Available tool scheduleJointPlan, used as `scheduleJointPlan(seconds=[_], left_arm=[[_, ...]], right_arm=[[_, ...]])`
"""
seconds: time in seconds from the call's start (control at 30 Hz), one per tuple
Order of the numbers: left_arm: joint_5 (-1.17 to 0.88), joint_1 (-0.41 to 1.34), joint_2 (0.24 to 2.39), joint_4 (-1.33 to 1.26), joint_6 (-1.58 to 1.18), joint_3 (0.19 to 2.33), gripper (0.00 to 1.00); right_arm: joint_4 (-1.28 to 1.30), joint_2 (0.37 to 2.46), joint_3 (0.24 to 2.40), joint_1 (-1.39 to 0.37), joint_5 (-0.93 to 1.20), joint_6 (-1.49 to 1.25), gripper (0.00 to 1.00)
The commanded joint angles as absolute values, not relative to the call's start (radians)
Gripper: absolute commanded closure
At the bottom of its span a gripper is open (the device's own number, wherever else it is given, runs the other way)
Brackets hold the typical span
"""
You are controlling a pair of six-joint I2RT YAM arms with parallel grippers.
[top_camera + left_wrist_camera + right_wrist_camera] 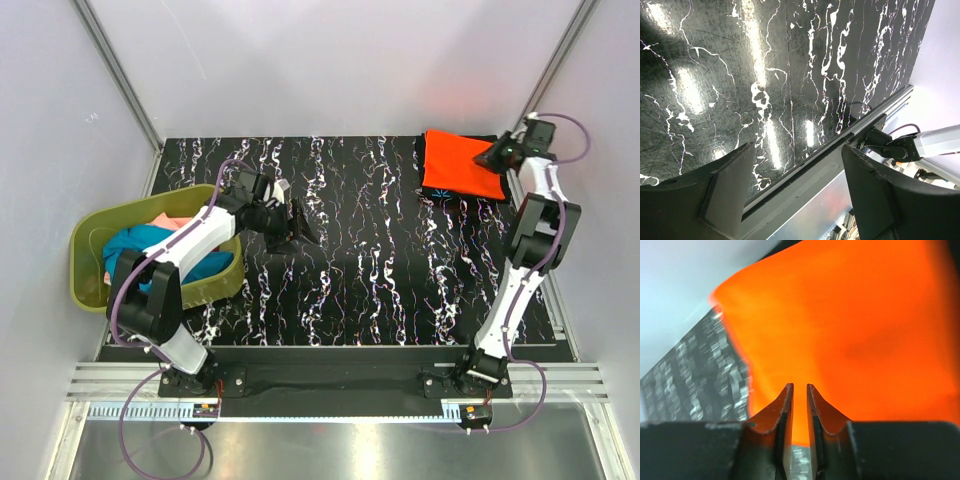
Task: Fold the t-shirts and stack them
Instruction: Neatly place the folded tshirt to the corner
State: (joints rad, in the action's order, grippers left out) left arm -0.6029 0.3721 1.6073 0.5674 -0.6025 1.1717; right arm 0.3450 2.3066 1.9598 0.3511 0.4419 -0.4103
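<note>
A folded bright orange t-shirt [460, 163] lies at the far right of the table on a black t-shirt [441, 196] whose light-blue mark shows at the near edge. My right gripper [492, 157] hovers at the orange shirt's right edge. In the right wrist view its jaws [800, 386] stand almost together with nothing between them, and the orange cloth [850, 325] fills the background. My left gripper [298, 222] is open and empty above the bare table left of centre; its fingers [725, 190] frame the table's near edge. A teal t-shirt [140, 245] and a pink one [172, 219] lie in the basket.
The olive-green basket [222, 275] stands at the table's left edge, beside the left arm. Metal frame posts rise at the back corners. The black marbled table [380, 270] ends at a rail [840, 145] by the arm bases.
</note>
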Motion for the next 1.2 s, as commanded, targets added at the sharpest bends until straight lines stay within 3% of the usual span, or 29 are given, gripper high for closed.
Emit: scheduleJointPlan(seconds=[0.0, 0.3, 0.63, 0.73, 0.97, 1.17], left_arm=[[-0.614, 0.371, 1.559, 0.574, -0.586, 1.209, 0.25], [-0.597, 0.371, 1.500, 0.603, -0.584, 1.193, 0.24], [-0.551, 0.371, 1.395, 0.664, -0.584, 1.180, 0.24], [-0.545, 0.371, 1.344, 0.661, -0.604, 1.155, 0.24], [-0.534, 0.374, 1.160, 0.597, -0.718, 0.996, 0.20], [-0.468, 0.379, 0.956, 0.560, -0.784, 0.836, 0.13]], right_arm=[[0.318, 2.249, 1.936, 0.262, 0.532, -0.459, 0.76], [0.183, 2.304, 1.784, 0.255, 0.607, -0.597, 0.77], [0.432, 2.163, 1.919, 0.213, 0.569, -0.462, 0.73], [0.477, 2.021, 1.814, 0.183, 0.564, -0.491, 0.70], [0.473, 1.611, 1.300, 0.005, 0.549, -0.520, 0.65], [0.417, 1.313, 0.927, -0.276, 0.453, -0.632, 0.61]])
